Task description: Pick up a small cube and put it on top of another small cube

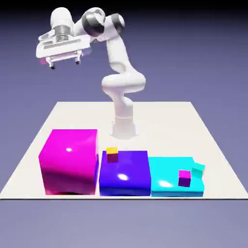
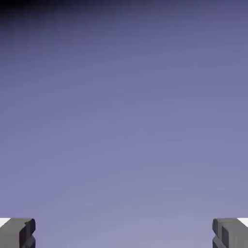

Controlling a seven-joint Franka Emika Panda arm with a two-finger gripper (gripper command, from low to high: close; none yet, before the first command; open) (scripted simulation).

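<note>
Sitting on the blue block [image 1: 124,173], a small yellow-topped magenta cube [image 1: 112,154]; jaws wide open, empty.

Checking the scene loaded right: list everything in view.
large block: 1, magenta, exterior view's left of the row
mid block: 1, blue, middle
low block: 1, cyan, exterior view's right
yellow cube: 1, small, on the blue block's far left corner
magenta cube: 1, small, on the cyan block
teal cube: 1, small, at the cyan block's right edge
table: 1, off-white
arm: 1, white
hand: 1, open, empty, high above the table's left edge
</note>
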